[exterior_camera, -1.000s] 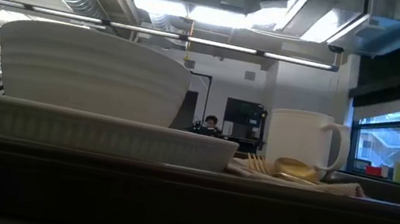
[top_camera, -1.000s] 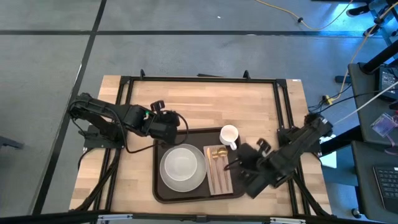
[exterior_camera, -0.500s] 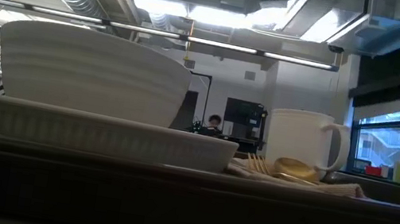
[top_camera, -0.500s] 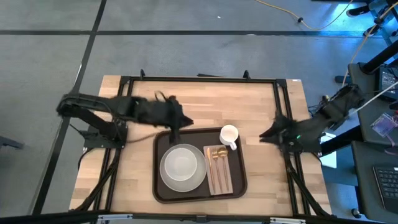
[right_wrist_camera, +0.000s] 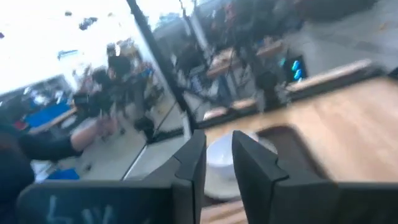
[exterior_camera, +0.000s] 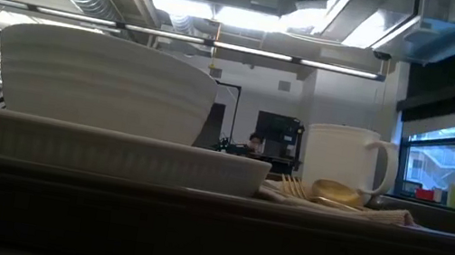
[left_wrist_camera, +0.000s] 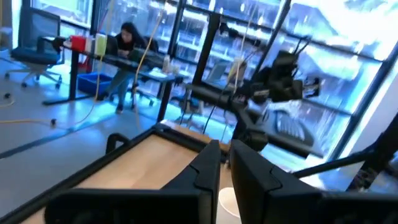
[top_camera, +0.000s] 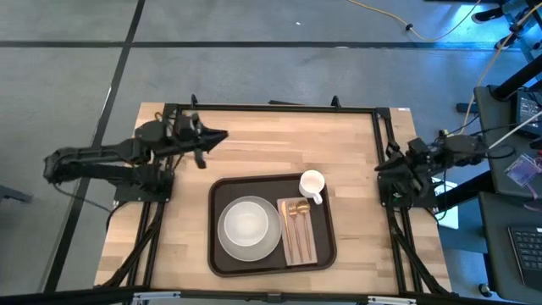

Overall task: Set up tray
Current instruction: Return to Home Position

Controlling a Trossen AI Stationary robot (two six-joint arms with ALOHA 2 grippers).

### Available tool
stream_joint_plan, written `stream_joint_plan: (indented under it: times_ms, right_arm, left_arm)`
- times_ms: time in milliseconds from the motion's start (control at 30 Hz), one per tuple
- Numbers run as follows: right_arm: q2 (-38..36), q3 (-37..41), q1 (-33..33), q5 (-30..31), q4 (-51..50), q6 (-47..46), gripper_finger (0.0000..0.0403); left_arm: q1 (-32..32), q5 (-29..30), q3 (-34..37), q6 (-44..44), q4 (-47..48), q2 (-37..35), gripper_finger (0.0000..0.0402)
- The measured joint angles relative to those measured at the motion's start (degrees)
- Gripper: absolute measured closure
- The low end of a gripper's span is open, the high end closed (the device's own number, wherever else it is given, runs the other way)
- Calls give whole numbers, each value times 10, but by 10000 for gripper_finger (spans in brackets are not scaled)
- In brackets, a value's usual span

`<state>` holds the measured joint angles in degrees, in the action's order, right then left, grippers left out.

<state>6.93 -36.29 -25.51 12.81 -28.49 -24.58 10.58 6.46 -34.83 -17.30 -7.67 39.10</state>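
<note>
The dark brown tray [top_camera: 222, 191] lies on the wooden table, near its front. On it rest a white plate with a bowl [top_camera: 248, 227], a white mug [top_camera: 312, 185] and a pinkish napkin with gold cutlery [top_camera: 296, 230]. My left gripper [top_camera: 220, 135] hovers beyond the tray's far left corner, pointing level toward the right; its fingers [left_wrist_camera: 208, 168] stand almost together with nothing between them. My right gripper [top_camera: 380, 168] hovers at the table's right edge, pointing level toward the tray; its fingers [right_wrist_camera: 194, 155] stand a narrow gap apart, holding nothing.
A black frame [top_camera: 271, 108] runs along the table's far edge and down both sides. Bare wood [top_camera: 288, 140] lies between the tray and the far edge. People and desks show in the room beyond the table [left_wrist_camera: 124, 37].
Both grippers have drawn away from the tray and tipped up from pointing down to level. The left one went from the tray's far left corner toward the table's far left. The right one went from the tray's right side to the table's right edge. Everything on the tray stayed put.
</note>
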Motion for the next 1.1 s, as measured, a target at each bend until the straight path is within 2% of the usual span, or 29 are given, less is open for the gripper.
stream_joint_plan:
  times_ms: [133, 200, 333, 467, 600, 733, 900, 1100]
  right_arm:
    - [-69, 48, 2, 54, 17, 23, 322]
    - [-67, 58, 2, 77, 11, 25, 322]
    - [-66, 67, 2, 78, 21, 33, 322]
    - [-68, 69, 2, 81, 24, 51, 322]
    - [-68, 100, 2, 91, 76, 74, 322]
    - [-68, 147, 2, 95, 142, 87, 322]
    - [-68, 182, 2, 103, 198, 90, 322]
    - [-68, 202, 2, 161, 196, 102, 322]
  left_arm:
    - [63, -51, 79, -33, -21, -72, 368]
    - [97, -76, 111, -48, -34, -100, 368]
    - [160, -142, 170, -64, -88, -139, 368]
    - [210, -182, 228, -90, -135, -161, 368]
    - [241, -213, 290, -114, -212, -168, 368]
    - [263, -215, 342, -130, -279, -168, 368]
    - [287, -214, 343, -104, -254, -168, 368]
    - [322, -220, 343, -103, -234, -180, 368]
